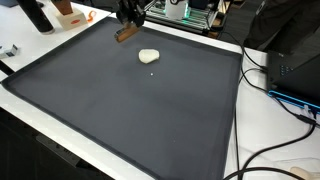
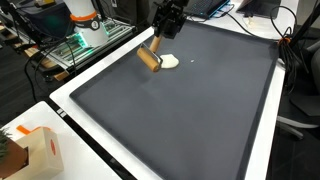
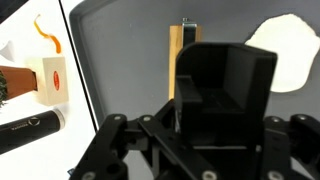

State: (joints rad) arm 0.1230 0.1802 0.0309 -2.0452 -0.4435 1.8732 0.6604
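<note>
Surface: dark mat [image 1: 130,110] covering a white desk [image 1: 243,120], with cables [image 1: 285,95] trailing off one side.
Gripper: we find the gripper [image 2: 163,36] well above the mat near one edge. It clamps the handle of a roller.
Roller: the wooden hand roller is held in the gripper's jaws, tilted. In the wrist view its long axis runs straight away from the camera.
Neighbour: a white lump [image 2: 171,62] lies on the mat below the roller, to one side.
</note>
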